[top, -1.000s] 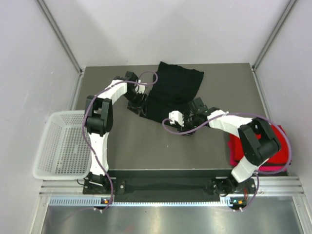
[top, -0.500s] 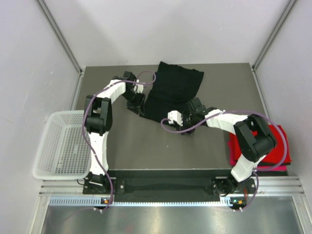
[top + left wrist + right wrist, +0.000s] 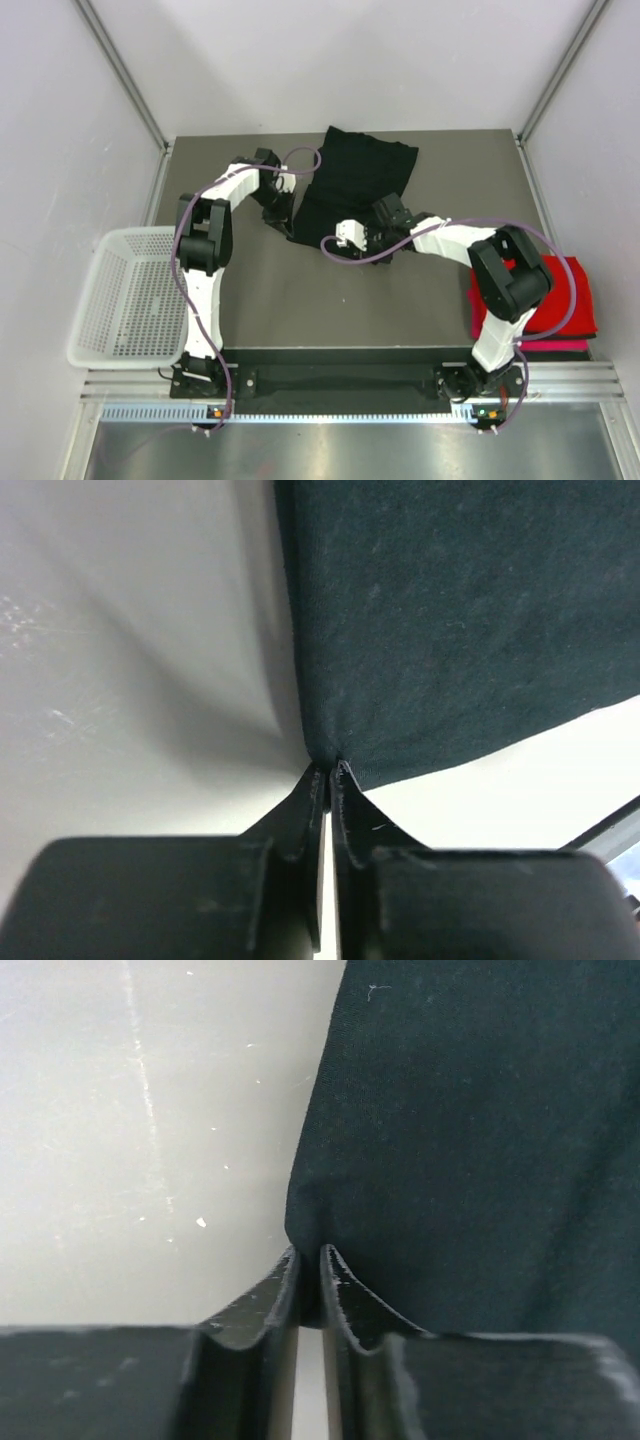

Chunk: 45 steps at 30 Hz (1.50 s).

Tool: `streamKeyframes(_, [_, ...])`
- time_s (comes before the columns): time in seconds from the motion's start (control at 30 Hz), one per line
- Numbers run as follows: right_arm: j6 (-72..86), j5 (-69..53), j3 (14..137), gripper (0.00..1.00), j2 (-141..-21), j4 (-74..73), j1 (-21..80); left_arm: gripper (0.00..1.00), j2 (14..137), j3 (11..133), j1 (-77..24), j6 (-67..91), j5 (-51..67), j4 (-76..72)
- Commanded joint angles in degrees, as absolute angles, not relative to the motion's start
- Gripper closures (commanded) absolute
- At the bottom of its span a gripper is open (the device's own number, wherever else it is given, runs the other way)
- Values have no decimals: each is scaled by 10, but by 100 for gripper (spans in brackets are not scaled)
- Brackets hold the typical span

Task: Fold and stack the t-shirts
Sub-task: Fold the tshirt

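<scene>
The black t-shirt (image 3: 358, 178) lies partly folded at the back middle of the table. My left gripper (image 3: 284, 213) is at its near-left corner. In the left wrist view the left gripper (image 3: 328, 771) is shut on the corner of the black t-shirt (image 3: 460, 620). My right gripper (image 3: 386, 214) is at the shirt's near-right edge. In the right wrist view the right gripper (image 3: 308, 1254) is shut on a pinch of the black t-shirt (image 3: 470, 1140). A folded red t-shirt (image 3: 560, 290) lies at the right edge on a magenta one (image 3: 548, 344).
A white mesh basket (image 3: 128, 296) hangs off the table's left side. The grey table (image 3: 330, 300) is bounded by white walls and metal posts at the back corners. Purple cables loop from both wrists.
Both grippers have shut on the black t-shirt's near edge. The right gripper slid left and a little farther in over the last second; the left arm barely moved.
</scene>
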<state>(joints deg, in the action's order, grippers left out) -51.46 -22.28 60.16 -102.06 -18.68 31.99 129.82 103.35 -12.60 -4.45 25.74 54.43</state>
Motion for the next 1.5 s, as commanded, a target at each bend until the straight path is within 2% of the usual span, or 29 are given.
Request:
streamKeyframes(0.0, [-519, -222, 620, 92, -1032, -203, 329, 100, 1317, 1038, -126, -58, 258, 549])
streamKeyframes(0.03, [-519, -222, 618, 97, -1026, -207, 330, 100, 1316, 1040, -126, -57, 258, 550])
streamKeyframes(0.1, [-515, -220, 607, 100, -1013, -212, 330, 100, 1311, 1044, -126, -57, 262, 551])
streamKeyframes(0.33, [-497, -199, 548, 100, -857, -194, 329, 100, 1259, 1084, -127, -73, 293, 564])
streamKeyframes(0.53, [-500, -173, 567, 100, -748, -261, 329, 100, 1203, 1133, -131, -98, 306, 608])
streamKeyframes(0.73, [-491, -168, 591, 100, -679, -317, 324, 100, 1135, 1134, -137, -97, 319, 626])
streamKeyframes(1.0, [-467, -234, 592, 100, -608, -339, 259, 100, 1074, 1136, -157, -91, 310, 609])
streamKeyframes(1.2, [-468, -240, 561, 100, -595, -326, 243, 100, 1102, 1154, -164, -85, 306, 589])
streamKeyframes(1.4, [-500, -198, 557, 100, -666, -272, 242, 100, 1193, 1248, -165, -83, 284, 538])
streamKeyframes(1.47, [-506, -189, 572, 100, -692, -256, 236, 100, 1245, 1316, -165, -84, 279, 535])
